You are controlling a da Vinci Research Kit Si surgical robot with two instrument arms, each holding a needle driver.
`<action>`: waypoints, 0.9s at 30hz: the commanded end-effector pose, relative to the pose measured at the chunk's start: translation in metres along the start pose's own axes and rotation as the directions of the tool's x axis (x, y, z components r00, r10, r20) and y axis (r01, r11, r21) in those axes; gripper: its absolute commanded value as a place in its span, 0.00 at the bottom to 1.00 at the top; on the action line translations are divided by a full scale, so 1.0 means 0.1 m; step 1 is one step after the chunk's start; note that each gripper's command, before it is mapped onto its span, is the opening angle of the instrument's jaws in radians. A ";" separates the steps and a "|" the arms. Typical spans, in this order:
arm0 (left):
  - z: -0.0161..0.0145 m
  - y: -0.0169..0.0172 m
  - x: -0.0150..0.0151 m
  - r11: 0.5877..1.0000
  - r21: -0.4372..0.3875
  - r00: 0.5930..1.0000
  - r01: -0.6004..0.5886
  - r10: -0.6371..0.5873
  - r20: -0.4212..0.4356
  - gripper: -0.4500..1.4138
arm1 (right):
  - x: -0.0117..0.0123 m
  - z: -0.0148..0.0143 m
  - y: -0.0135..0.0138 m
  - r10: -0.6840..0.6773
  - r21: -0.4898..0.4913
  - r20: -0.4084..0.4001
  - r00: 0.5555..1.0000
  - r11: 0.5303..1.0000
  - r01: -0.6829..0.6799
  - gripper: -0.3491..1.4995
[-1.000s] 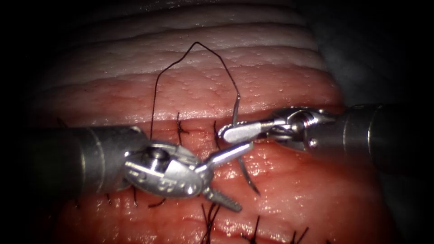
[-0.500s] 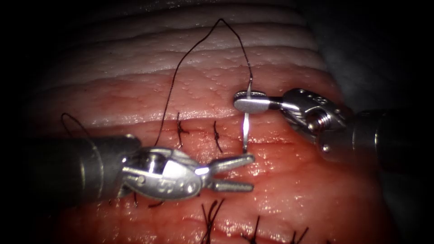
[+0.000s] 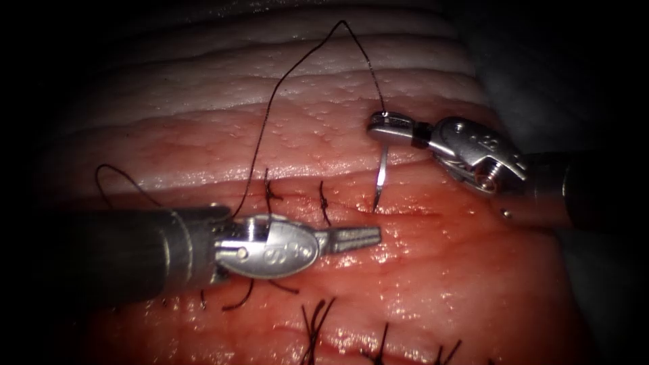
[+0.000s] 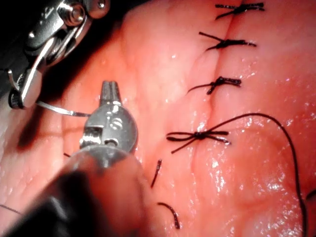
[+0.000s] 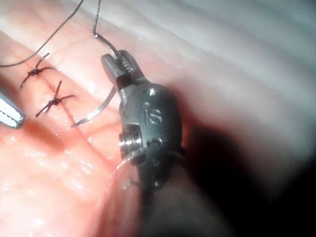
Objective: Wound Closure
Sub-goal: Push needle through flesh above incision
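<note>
A: Right end effector (image 3: 392,126)?
B: Clenched on the needle (image 3: 380,177), gripping it close to the thread end of its curve. In the right wrist view the same grip shows: end effector (image 5: 121,66), needle (image 5: 98,111) arcing away beneath the jaws.

A: Needle position?
B: It hangs down from the jaws with its point just at the cut (image 3: 405,211), right of the two tied stitches (image 3: 326,203). Whether the point touches the tissue (image 3: 433,284), cannot tell. Most of the curve is bare and out of the tissue.

A: Left end effector (image 3: 358,236)?
B: Jaws closed together, grasping nothing. It lies low over the tissue just below the cut, tip pointing toward the needle, apart from it. Left wrist view: left end effector (image 4: 109,94), with the needle (image 4: 61,109) just beside it.

A: Thread (image 3: 297,67)?
B: Runs from the needle's end up in a tall loop, then down to the tissue behind the left tool's wrist. Slack, not held by either tool.

A: Surface?
B: Red fluid (image 3: 419,250) glistens below the cut.
</note>
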 end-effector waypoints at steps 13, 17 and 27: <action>0.027 0.000 -0.053 0.998 -0.025 0.993 0.065 -0.062 0.099 0.00 | -0.010 0.018 -0.001 -0.169 0.026 -0.075 0.983 0.985 0.172 0.00; 0.030 0.008 -0.069 0.995 -0.046 0.985 0.088 -0.080 0.152 0.00 | -0.012 0.022 -0.004 -0.241 0.029 -0.083 0.967 0.969 0.244 0.00; 0.031 0.030 -0.087 0.990 -0.065 0.972 0.124 -0.108 0.211 0.02 | -0.017 0.031 -0.012 -0.392 0.025 -0.083 0.916 0.918 0.395 0.00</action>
